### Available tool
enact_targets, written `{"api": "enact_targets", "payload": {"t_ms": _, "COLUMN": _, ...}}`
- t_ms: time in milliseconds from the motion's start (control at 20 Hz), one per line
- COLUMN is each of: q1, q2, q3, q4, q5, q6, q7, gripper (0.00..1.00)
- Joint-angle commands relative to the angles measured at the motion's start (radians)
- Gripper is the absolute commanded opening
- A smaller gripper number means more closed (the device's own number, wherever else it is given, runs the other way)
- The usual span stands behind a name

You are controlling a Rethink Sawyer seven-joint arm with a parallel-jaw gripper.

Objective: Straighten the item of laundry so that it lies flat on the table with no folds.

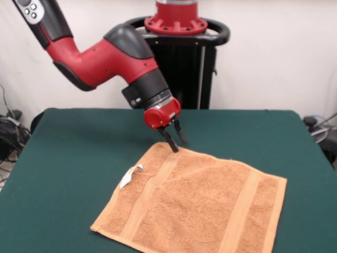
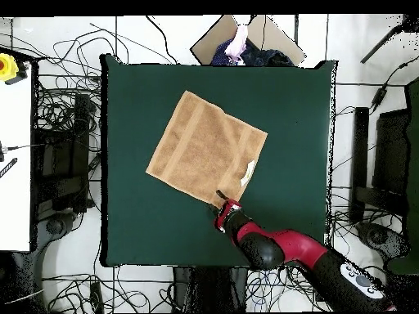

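The item of laundry (image 1: 195,203), an orange-tan terry towel, lies spread out on the green table (image 1: 73,158), turned at an angle to its edges. Two flat woven bands cross it, and a small white tag (image 1: 130,176) sticks out at one edge. My gripper (image 1: 180,146) hangs at the towel's far corner, tilted, with its two black fingers apart and open. One fingertip (image 1: 175,149) touches or nearly touches the towel's edge. Overhead, the gripper (image 2: 223,197) sits at the corner of the towel (image 2: 204,147) nearest the robot, with the tag (image 2: 249,170) close by.
The towel covers the middle of the table (image 2: 131,221), with green surface on all sides. Off the table stand a cardboard box with clothes (image 2: 245,41), a white side table (image 2: 15,163) and tangled cables (image 2: 65,106) on the floor.
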Motion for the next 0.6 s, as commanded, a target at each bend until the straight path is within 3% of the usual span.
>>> {"api": "enact_targets", "payload": {"t_ms": 50, "q1": 0.084, "q2": -0.081, "q3": -0.008, "q4": -0.081, "q5": -0.079, "q6": -0.115, "q7": 0.178, "gripper": 1.00}}
{"api": "enact_targets", "payload": {"t_ms": 600, "q1": 0.159, "q2": -0.165, "q3": -0.095, "q4": -0.058, "q5": -0.072, "q6": -0.247, "q7": 0.200, "gripper": 1.00}}
